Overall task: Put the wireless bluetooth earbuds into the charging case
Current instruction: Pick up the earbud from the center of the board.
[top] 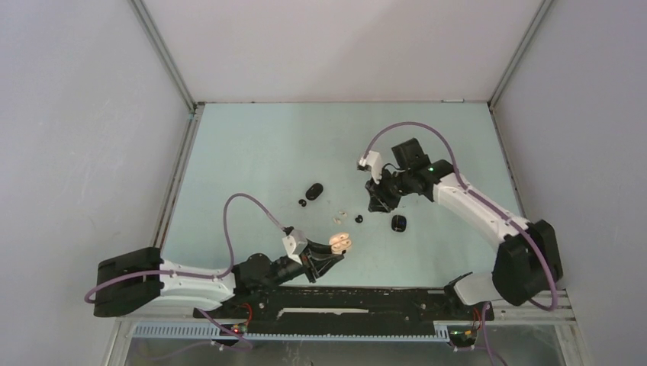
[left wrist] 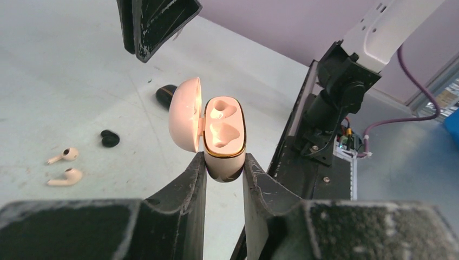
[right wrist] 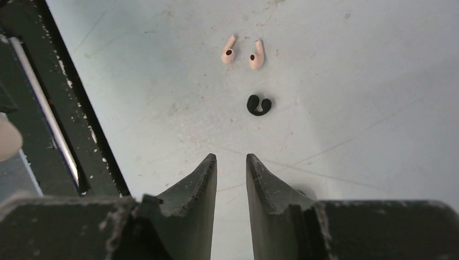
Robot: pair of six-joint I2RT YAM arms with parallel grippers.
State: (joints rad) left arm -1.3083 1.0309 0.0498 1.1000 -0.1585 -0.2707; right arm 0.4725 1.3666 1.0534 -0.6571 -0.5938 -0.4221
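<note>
**STEP IN HAND: PICK-UP OF THE FIRST EARBUD**

The left gripper (left wrist: 224,162) is clamped on the base of the cream charging case (left wrist: 223,135). The lid is swung open and both sockets are empty. Two whitish earbuds (right wrist: 256,54) lie side by side on the table (right wrist: 352,81), with a black earbud (right wrist: 258,105) just beside them. The right gripper (right wrist: 231,160) hovers near them, jaws narrowly apart and empty. The next move probably calls for lowering onto one whitish bud and gripping its stem.

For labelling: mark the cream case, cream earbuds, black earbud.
cream case (left wrist: 224,135), left wrist view, socket tray.
cream earbuds (right wrist: 228,54), right wrist view, left bud's head.
black earbud (right wrist: 258,111), right wrist view, lower curve.
</note>
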